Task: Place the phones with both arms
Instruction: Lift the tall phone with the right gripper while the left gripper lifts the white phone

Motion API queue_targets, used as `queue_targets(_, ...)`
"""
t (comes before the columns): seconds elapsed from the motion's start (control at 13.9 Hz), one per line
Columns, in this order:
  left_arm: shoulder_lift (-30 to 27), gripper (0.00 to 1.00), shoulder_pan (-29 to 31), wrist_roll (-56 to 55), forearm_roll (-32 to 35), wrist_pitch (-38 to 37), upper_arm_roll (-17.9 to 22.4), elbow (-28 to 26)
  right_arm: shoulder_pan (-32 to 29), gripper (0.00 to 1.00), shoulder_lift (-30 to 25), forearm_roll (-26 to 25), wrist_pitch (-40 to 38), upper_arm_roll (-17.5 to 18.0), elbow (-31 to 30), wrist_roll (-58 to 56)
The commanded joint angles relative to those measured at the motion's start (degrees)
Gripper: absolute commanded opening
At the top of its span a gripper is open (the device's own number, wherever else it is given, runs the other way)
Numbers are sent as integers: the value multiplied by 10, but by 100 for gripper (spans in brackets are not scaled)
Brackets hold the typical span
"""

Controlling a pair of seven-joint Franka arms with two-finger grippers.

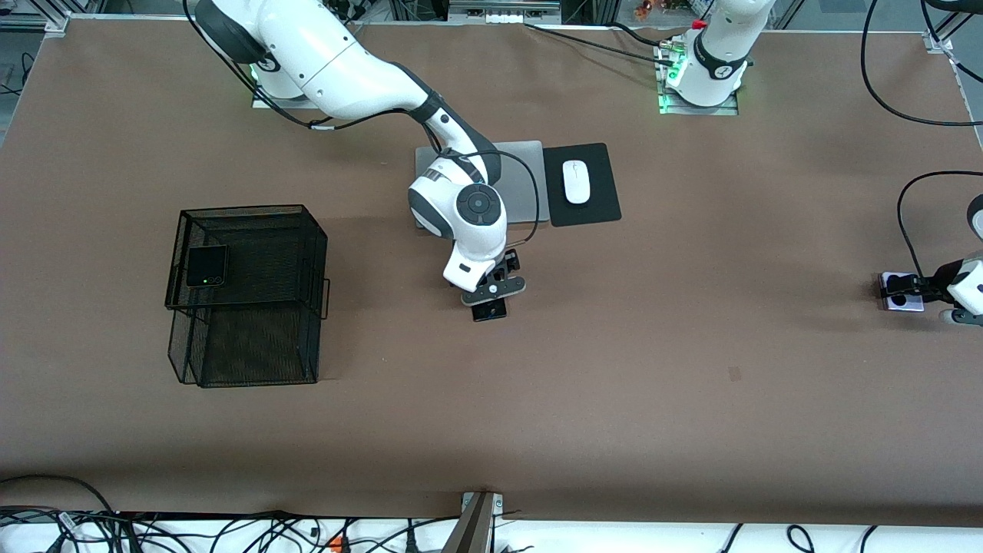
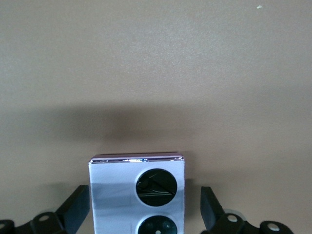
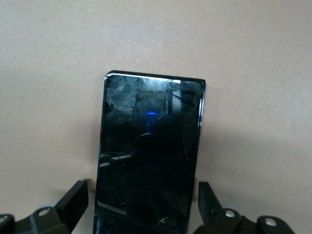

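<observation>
**Two grippers straddling two phones, grasp not yet made**

Item: wire basket (image 1: 246, 338), black mesh, lying nearest the front camera toward the right arm's end of the table. The squarish black folded phone (image 1: 206, 266) is resting on its upper tier.

Item: long slim black phone (image 3: 150, 156), lying flat on the brown table (image 1: 614, 369) mid-table. The right gripper (image 1: 491, 296) is hanging over it, fingers (image 3: 73, 201) spread, one on each long side, gripping nothing.

Item: lilac-white phone (image 2: 137, 194), two round lenses up, lying flat at the left arm's end. The left gripper (image 1: 918, 290) is straddling it, jaws apart and empty.

Handling advice: each gripper is needing to sink until its fingertips are flanking the phone's edges, staying centred, then closing squarely; thin slabs are likely to slip if pinched high.
</observation>
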Motion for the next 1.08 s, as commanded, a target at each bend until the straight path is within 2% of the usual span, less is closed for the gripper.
queue_targets(0.0, 0, 100, 7, 9, -11, 5, -7, -5, -5, 100, -2, -5, 9, 6, -6, 25)
queue_targets(0.07, 2, 100, 7, 8, -11, 6, -6, -5, -7, 84, -2, -5, 9, 5, -6, 26)
queue_targets(0.29, 11, 100, 11, 8, -10, 23, -4, -4, -9, 17, -2, -5, 8, 6, -6, 31)
queue_targets(0.36, 12, 100, 11, 9, -10, 31, -3, -4, -9, 0, -2, -5, 8, 5, -6, 33)
queue_targets(0.72, 19, 100, 13, 12, -9, 34, -3, -3, -10, 0, -8, -3, 3, 6, -2, 33)
queue_targets(0.79, 19, 90, 12, 13, -9, 34, -3, -2, -13, 0, -11, -3, 0, 6, -2, 32)
queue_targets(0.87, 19, 63, 11, 13, -9, 32, -3, -1, -16, 0, -13, -3, -13, 7, 1, 32)
queue_targets(0.94, 18, 41, 11, 12, -9, 31, -3, -2, -17, 0, -23, -3, -38, 12, 6, 32)
queue_targets(1.01, 18, 30, 10, 15, -9, 30, -3, -2, -19, 0, -28, -3, -59, 17, 15, 32)
